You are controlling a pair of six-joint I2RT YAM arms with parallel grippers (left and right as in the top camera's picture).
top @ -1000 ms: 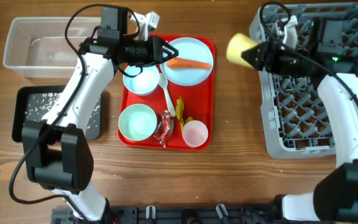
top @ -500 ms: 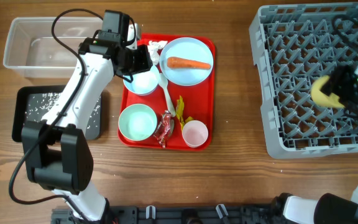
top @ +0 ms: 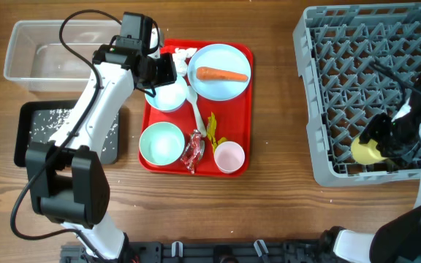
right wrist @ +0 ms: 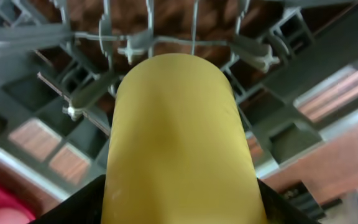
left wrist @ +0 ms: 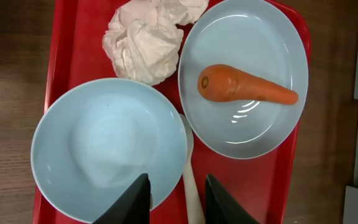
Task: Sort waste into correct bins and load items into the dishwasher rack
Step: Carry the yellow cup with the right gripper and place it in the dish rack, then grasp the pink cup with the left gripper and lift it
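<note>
Overhead, your right gripper (top: 378, 145) is low over the near left part of the dishwasher rack (top: 342, 73), pinching the yellow cup (top: 365, 152) between its fingers. The right wrist view shows the cup filling the frame, a dark finger on each side of it, with the grey pegs just beyond its far end. You cannot tell from either view whether the cup already touches the pegs.

Your left gripper (left wrist: 176, 199) hangs over the far left part of the red serving tray (top: 248, 109). Its fingers are spread and hold nothing. In the left wrist view one finger sits over the rim of a pale blue bowl (left wrist: 107, 149), the other to the right of the white spoon (left wrist: 191, 186), whose handle runs between them.

On the tray, the orange carrot (top: 223, 74) lies on the pale blue plate (top: 229, 91) at the far right. The crumpled napkin (left wrist: 145, 40) lies at the far edge, just beside the plate and the bowl. A second bowl (top: 161, 143) sits at the near left and the pink cup (top: 229, 157) at the near right. Between them lies the red wrapper (top: 194, 151), with the yellow wrapper (top: 213, 128) just beyond it.

Left of the tray, the clear tub (top: 28, 51) stands far. The black tray (top: 31, 146) lies nearer, with white rice grains (top: 50, 120) scattered in it.
</note>
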